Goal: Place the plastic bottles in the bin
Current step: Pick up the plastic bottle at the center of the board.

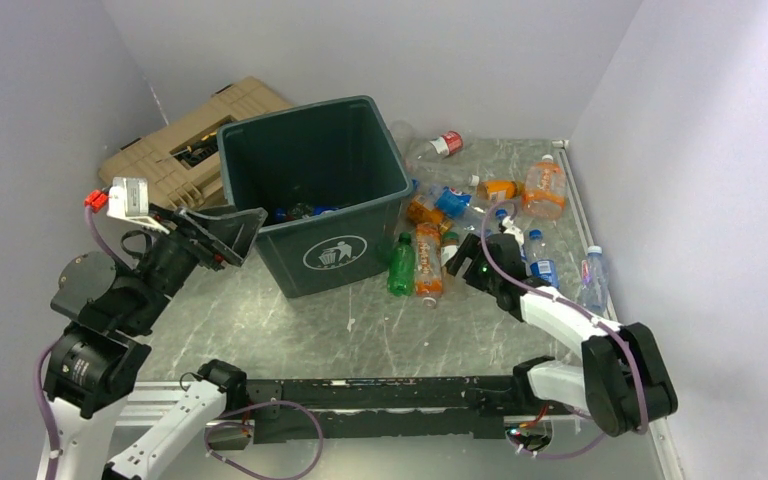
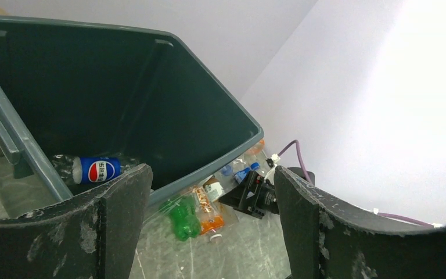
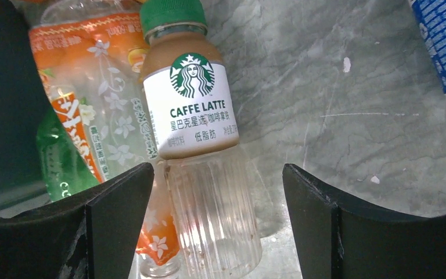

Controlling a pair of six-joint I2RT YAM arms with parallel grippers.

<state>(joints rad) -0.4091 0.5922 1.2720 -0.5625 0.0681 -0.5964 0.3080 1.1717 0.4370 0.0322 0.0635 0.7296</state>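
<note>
Plastic bottles [image 1: 480, 200] lie scattered on the tabletop [image 1: 290, 330] between the bin [image 1: 345, 255] and the right edge, reaching back toward the far right corner. The bin stands upright toward the far left. A tan case [image 1: 175, 150] sits just behind it in the far left corner.

A blue-labelled Pepsi bottle [image 2: 96, 170] is down inside the bin on its floor. From above I can make out a bit more blue and dark clutter beside it, too small to name.

The left gripper [image 1: 245, 235] hangs at the bin's near left rim, jaws spread and holding nothing.

The right gripper [image 1: 463, 268] is low over the bottles nearest the bin's right wall, its jaws parted with nothing clasped. Between them, in the wrist view, a latte bottle [image 3: 200, 151] with a green cap lies on the tabletop. A clear bottle with an orange flowered label [image 3: 93, 99] lies beside it, and a green bottle [image 1: 401, 265] lies beyond that, nearest the bin.
</note>
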